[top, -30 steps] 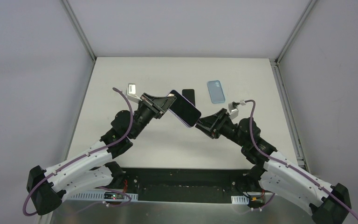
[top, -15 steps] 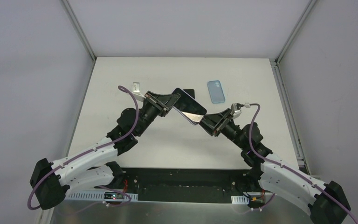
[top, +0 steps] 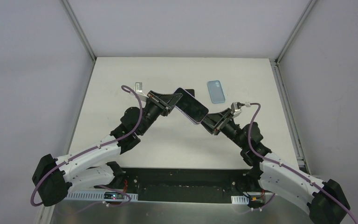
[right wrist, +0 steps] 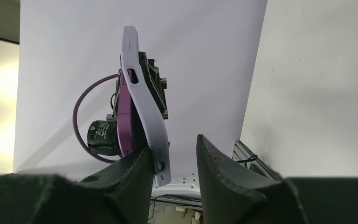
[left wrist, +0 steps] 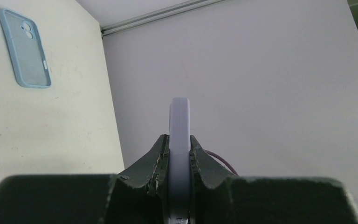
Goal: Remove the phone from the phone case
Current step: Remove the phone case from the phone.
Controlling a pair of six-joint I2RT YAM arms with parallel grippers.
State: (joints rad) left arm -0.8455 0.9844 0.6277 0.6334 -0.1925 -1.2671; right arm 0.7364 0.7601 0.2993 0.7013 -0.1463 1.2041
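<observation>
The white table (top: 242, 74) is the largest thing in front of me. The job is being done above it, not on it. My left gripper (top: 170, 100) holds the cased handset in the air over the middle of the table, its fingers closed tight on one end. The left wrist camera shows them squeezing the lavender edge from both sides.

The right wrist camera shows the lavender phone case (right wrist: 143, 105) bowed away from the purple phone (right wrist: 123, 122), its free end curving clear. I take the case for soft silicone or rubber: light, bendy and grippy, so it should peel instead of snapping. The phone looks stiff and smooth, heavier than its shell, and the glass could break if it fell. I would pinch the loose lip of the case and never the screen.

My right gripper (right wrist: 173, 145) has its fingers apart. The loose corner of the case lies against one finger and there is a clear gap to the other, so it is not gripping anything.

An empty pale blue case (top: 216, 91) lies flat at the far right of the table, well away from the handset. The small grey object (top: 138, 86) at the left is the camera on my left wrist.

I can read no brand, label or writing on the phone or on either case.
</observation>
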